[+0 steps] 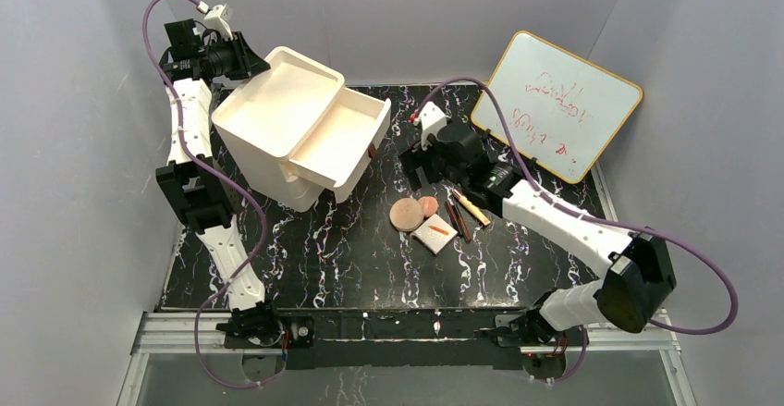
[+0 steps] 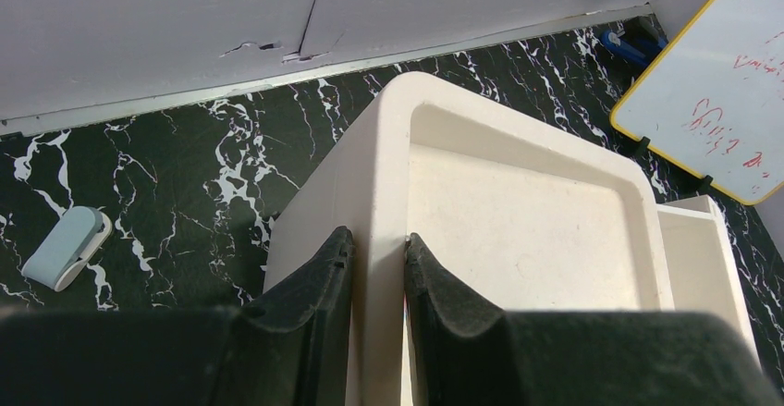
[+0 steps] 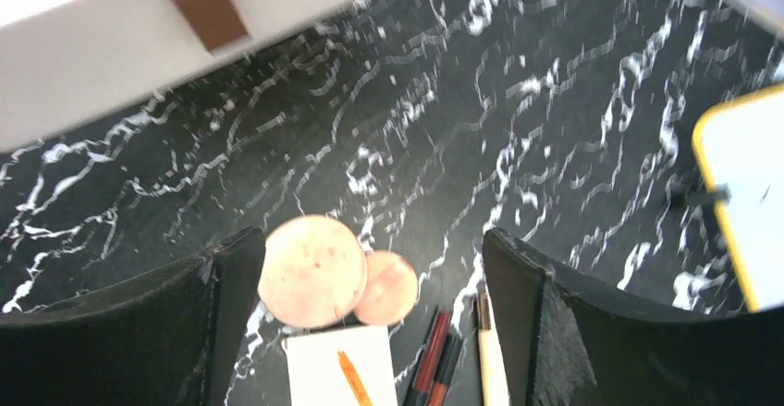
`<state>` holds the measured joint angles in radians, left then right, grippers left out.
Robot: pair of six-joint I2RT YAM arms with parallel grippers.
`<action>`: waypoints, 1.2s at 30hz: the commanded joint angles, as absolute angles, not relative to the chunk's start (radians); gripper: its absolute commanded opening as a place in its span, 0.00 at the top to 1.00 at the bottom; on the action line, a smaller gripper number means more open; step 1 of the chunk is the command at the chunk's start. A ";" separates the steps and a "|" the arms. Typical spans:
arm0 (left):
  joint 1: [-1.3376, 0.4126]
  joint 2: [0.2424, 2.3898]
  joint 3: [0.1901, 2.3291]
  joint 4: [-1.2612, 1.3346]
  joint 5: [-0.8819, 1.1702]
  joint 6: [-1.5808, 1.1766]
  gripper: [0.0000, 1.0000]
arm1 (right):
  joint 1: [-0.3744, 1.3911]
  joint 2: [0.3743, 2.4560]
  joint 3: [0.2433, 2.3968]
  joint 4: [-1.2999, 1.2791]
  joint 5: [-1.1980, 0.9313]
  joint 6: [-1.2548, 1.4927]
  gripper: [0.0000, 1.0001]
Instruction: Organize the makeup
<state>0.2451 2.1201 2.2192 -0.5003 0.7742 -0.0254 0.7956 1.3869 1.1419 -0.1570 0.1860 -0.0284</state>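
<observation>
On the black marble table (image 1: pixel 351 258), the largest thing is the cream drawer box (image 1: pixel 277 119). It stands at the back left with its top drawer (image 1: pixel 340 140) pulled out to the right, and a brown knob (image 1: pixel 373 150) shows on the drawer front. The yellow-framed whiteboard (image 1: pixel 555 101) leans at the back right, with red scribbles across it.

The left gripper (image 2: pixel 379 239) is at the box's far left corner, its jaws pinched tight on the rim wall of the top tray, one finger outside and one inside. The right gripper (image 3: pixel 370 244) hovers over the middle of the table with its jaws spread wide and nothing between them.

The makeup lies below the right gripper in a close cluster on the table, right of centre and well apart from the box. The large pinkish disc (image 1: pixel 405 213) touches the small disc (image 1: pixel 429 205) on its right. The white square pad (image 1: pixel 434 234), with an orange mark (image 3: pixel 349 378), sits just on their near side. Two thin red-brown sticks (image 1: pixel 457 221) lie side by side to the right of the pad, and the yellow stick (image 1: pixel 471 208) lies just beyond them. A small pale blue object (image 2: pixel 67 247) rests on the table to the left of the box.
</observation>
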 commanded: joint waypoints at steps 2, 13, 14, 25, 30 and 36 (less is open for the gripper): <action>0.230 2.146 2.237 -0.562 0.780 -0.035 1.00 | 0.728 1.402 1.032 -0.166 0.158 0.140 0.16; 0.230 2.134 2.218 -0.566 0.766 -0.027 1.00 | 0.689 1.598 1.027 -0.158 -0.078 0.213 0.31; 0.230 2.134 2.215 -0.566 0.761 -0.025 1.00 | 0.690 1.613 1.034 -0.158 -0.089 0.215 0.31; 0.231 2.126 2.195 -0.563 0.726 -0.009 1.00 | 0.689 1.709 0.990 -0.105 -0.131 0.225 0.39; 0.232 2.110 2.170 -0.538 0.719 -0.018 1.00 | 0.689 1.757 0.971 -0.081 -0.164 0.226 0.68; 0.231 2.081 2.144 -0.523 0.657 -0.005 1.00 | 0.699 1.741 1.033 -0.130 -0.171 0.222 0.99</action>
<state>0.2398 2.0991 2.1807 -0.4706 0.7349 -0.0109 0.6884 1.7519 0.9855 -0.1013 -0.1539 0.2298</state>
